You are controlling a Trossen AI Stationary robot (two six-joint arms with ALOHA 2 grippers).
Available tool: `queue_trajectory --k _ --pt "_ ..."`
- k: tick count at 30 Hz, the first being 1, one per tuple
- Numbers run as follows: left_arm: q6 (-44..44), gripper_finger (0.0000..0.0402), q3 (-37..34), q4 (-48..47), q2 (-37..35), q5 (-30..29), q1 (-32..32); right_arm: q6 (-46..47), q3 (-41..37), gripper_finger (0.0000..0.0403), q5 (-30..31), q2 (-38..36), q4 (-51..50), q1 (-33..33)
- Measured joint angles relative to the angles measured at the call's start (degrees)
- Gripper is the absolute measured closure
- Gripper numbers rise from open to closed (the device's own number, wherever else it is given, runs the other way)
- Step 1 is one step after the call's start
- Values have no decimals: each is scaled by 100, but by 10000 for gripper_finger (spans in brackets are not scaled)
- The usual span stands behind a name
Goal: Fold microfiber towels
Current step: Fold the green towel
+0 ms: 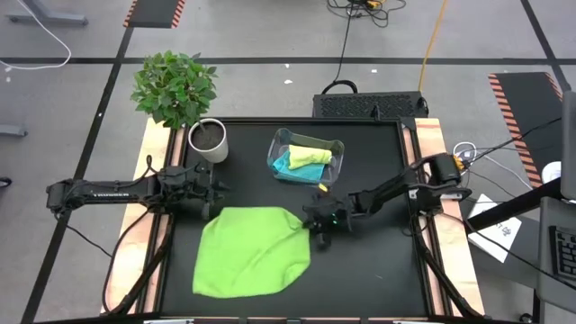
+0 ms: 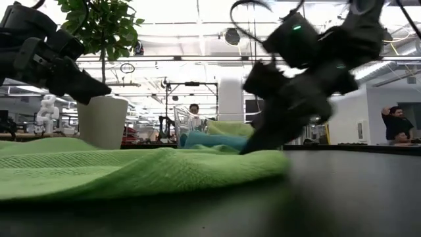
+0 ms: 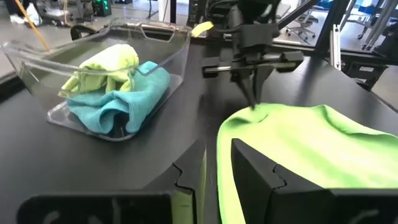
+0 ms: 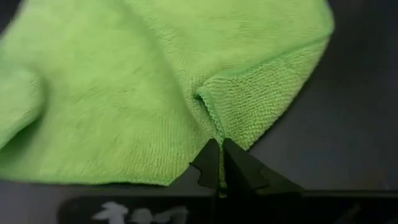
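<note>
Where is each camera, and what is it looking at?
High view: above the table, looking straight down; both arms, the right gripper at the green towel.
Low view: at tabletop height, looking level across; both arms come in from above.
Left wrist view: on the left arm, facing the clear bin holding the yellow-green towel and blue towel; own fingers at the bottom.
Right wrist view: on the right arm, looking down; own jaws shut on the green towel's edge.
Shared: all four show the green towel.

The bright green towel [image 4: 137, 87] is soft cloth with a fuzzy, looped, matt pile. The bin [image 3: 158, 43] is clear, glossy plastic holding a turquoise towel [image 3: 134, 93] and a pale yellow-green towel [image 3: 109, 62], both plush cloth. The tabletop [image 1: 378, 261] is black, smooth and matt.
</note>
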Motion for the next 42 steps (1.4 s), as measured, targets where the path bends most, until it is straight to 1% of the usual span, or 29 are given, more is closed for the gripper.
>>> queue_trajectory --k 4,6,9,12,15,19,23,27,30,34,39,42 --pt "-239 325 0 -128 0 41 0 605 -466 402 -7 -339 44 391" --pt "-280 325 0 -153 0 43 0 752 -630 402 -2 -511 76 574" --pt "-324 325 0 -155 0 42 0 615 -758 401 136 -755 117 780" --pt "-405 325 0 -129 0 42 0 151 -856 387 136 -953 443 910" --pt "-409 325 0 -129 0 42 0 -178 -895 358 160 -1197 592 972" --pt "-426 325 0 -126 0 46 0 -502 -872 302 595 -1567 576 985" --pt "-423 325 0 -124 0 44 0 -673 -870 249 761 -1701 683 967" --pt "-422 325 0 -118 0 44 0 -638 -868 218 874 -1687 573 961" --pt "-375 325 0 -118 0 44 0 -444 -864 210 874 -1698 539 979" --pt "-275 325 0 -115 0 44 0 -419 -861 212 935 -1608 455 1050" --pt "-268 325 0 -109 0 44 0 -292 -827 217 1062 -1239 496 1084" --pt "-266 325 0 -109 0 44 0 -285 -716 217 1301 -989 520 1088"
